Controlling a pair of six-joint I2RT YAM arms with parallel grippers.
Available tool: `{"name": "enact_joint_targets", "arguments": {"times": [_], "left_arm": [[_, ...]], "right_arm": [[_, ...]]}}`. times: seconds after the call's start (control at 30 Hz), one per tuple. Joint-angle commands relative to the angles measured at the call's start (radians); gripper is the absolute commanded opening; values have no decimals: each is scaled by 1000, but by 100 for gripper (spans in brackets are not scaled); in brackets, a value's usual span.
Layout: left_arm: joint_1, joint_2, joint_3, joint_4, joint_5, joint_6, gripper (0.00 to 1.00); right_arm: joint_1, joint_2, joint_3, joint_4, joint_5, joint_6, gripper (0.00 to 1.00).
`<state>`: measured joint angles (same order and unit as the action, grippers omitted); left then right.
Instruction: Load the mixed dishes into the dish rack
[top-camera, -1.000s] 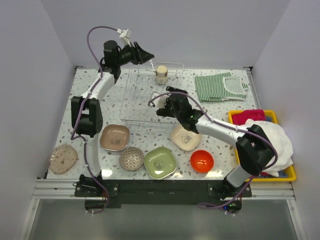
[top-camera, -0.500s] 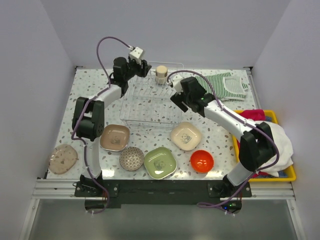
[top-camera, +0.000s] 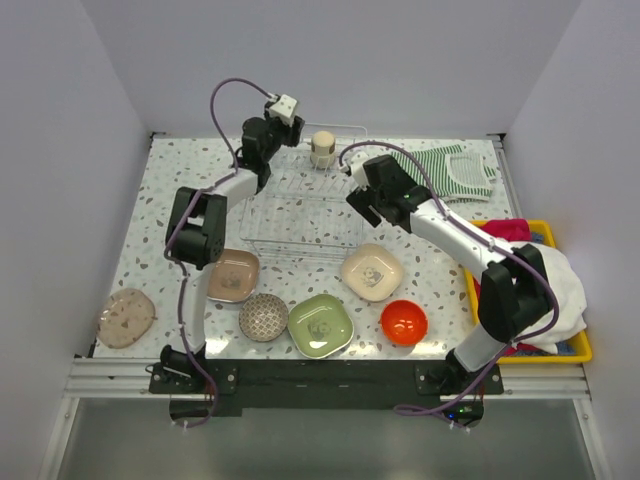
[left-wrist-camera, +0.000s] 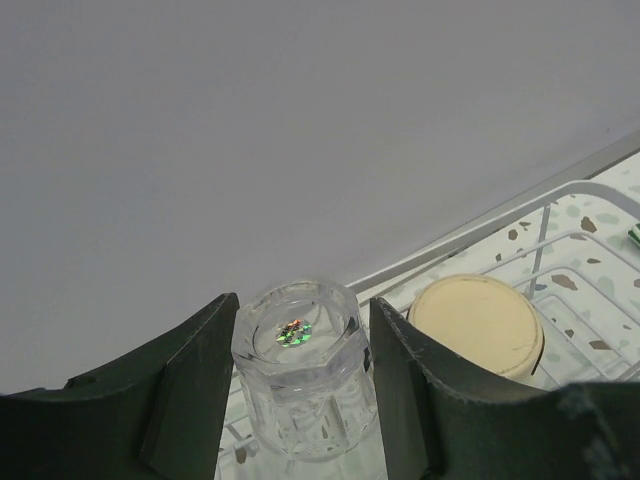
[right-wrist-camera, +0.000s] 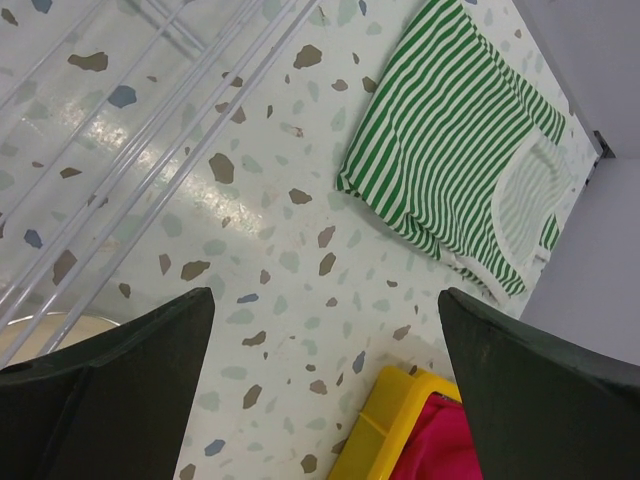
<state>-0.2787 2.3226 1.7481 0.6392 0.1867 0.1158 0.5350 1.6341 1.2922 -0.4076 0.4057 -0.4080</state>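
The see-through wire dish rack stands at the table's far middle. A cream cup sits upside down in its far edge. My left gripper is at the rack's far left corner. In the left wrist view it is shut on a clear glass cup, held upside down next to the cream cup. My right gripper is open and empty by the rack's right side. In front lie a brown plate, grey patterned bowl, green plate, cream plate, orange-red bowl and pale round plate.
A striped green cloth lies at the far right, also in the right wrist view. A yellow tray with white and red cloths stands at the right edge; its corner shows under my right gripper. Grey walls enclose the table.
My left gripper came down from above the back wall to the rack's far left corner with the glass. My right arm swung from the rack's front to its right side.
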Motion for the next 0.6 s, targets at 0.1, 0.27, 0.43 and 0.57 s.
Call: {"name": "enact_joint_targets", "arguments": {"times": [0.1,0.27,0.43,0.57], "left_arm": [[-22,43,76,83,-62,-2,0],[-33,84,83,93,-90,-2,0],[-42,96,68,86,-141,-27,0],[-42,96,53,71,-179,-38,7]], "right_arm": [[-18,-7,10,-17,31,-3,99],[-21,-11,1,-31,33,3,99],[-23,-20,-21,-34,36,0,99],[-23,-23,-27,-34,39,1,99]]}}
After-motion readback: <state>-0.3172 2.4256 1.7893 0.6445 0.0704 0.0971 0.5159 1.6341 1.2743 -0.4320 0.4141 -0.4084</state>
